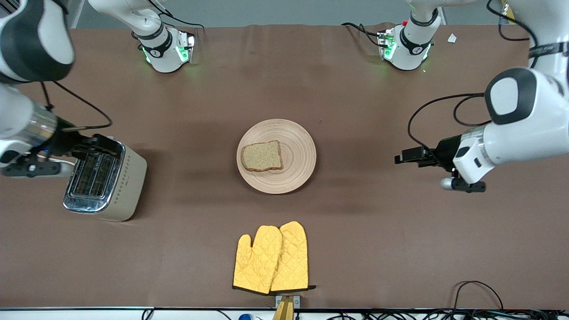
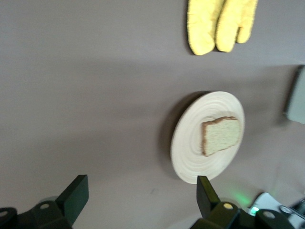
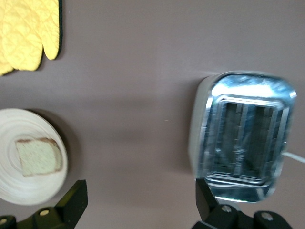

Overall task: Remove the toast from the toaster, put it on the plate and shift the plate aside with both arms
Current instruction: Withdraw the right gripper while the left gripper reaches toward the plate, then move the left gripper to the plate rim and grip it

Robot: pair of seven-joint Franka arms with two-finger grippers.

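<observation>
Nearest my front camera, two yellow oven mitts (image 1: 271,258) lie side by side and overlapping on the brown desk (image 1: 378,231), close to its edge. Farther from the camera than the mitts, in the middle of the desk, I see the plate (image 1: 297,133), round pale wood with ring grooves, and the toast (image 1: 262,156) lies flat on it, set off-centre toward the right arm's end. Nothing touches the plate or the toast, and bare desk surrounds them.

Toward the right arm's end stands a cream and chrome toaster (image 1: 106,180), slots up and showing no bread in them; a cable lies just beside it.

I have the right gripper (image 1: 95,146) up over the toaster's top; in its wrist view both fingers (image 3: 71,202) are spread wide with nothing between them.

My left gripper (image 1: 406,156) hangs over bare desk toward the left arm's end, well apart from the plate. Its fingers (image 2: 74,195) are also spread wide and hold nothing; the plate, toast and mitts show farther off, mostly beyond the right-hand finger.
</observation>
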